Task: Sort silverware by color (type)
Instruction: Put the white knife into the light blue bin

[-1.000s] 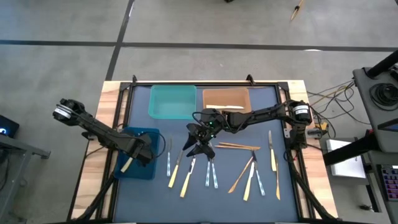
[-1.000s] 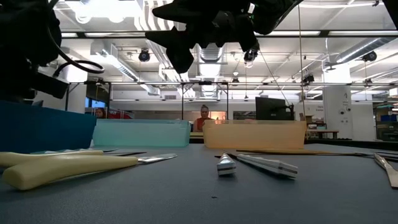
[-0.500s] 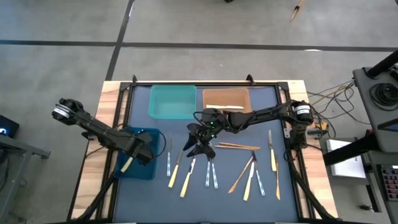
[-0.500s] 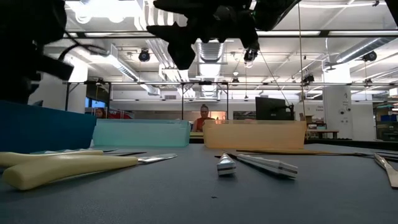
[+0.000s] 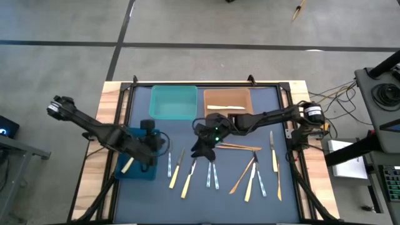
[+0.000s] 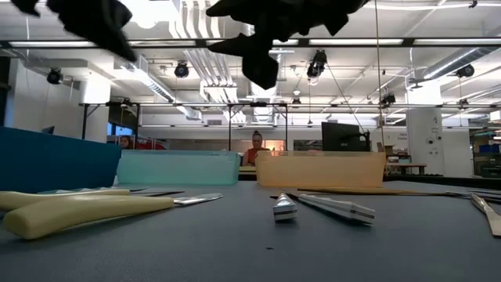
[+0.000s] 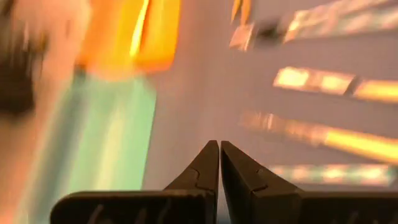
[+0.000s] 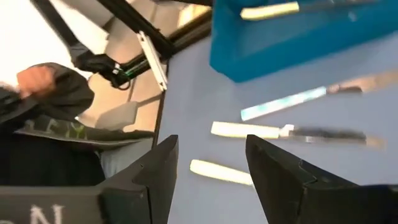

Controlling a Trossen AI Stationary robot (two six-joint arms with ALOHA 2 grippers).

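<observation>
Right gripper (image 5: 201,149) part open over the knives (image 5: 187,172) at frame centre, risks grabbing two colours. Left gripper (image 5: 156,142) pressed together, empty, by blue bin (image 5: 128,169).

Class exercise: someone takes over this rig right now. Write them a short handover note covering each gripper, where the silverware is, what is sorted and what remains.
Left gripper: shut, empty, by the dark blue bin.
Right gripper: open, empty, above the mat over loose silverware.
Done: one pale yellow piece in the dark blue bin; a pale piece in the tan bin.
Teal bin: looks empty.
Left: a dozen or so pieces lie on the mat in two clusters, unsorted.
</observation>
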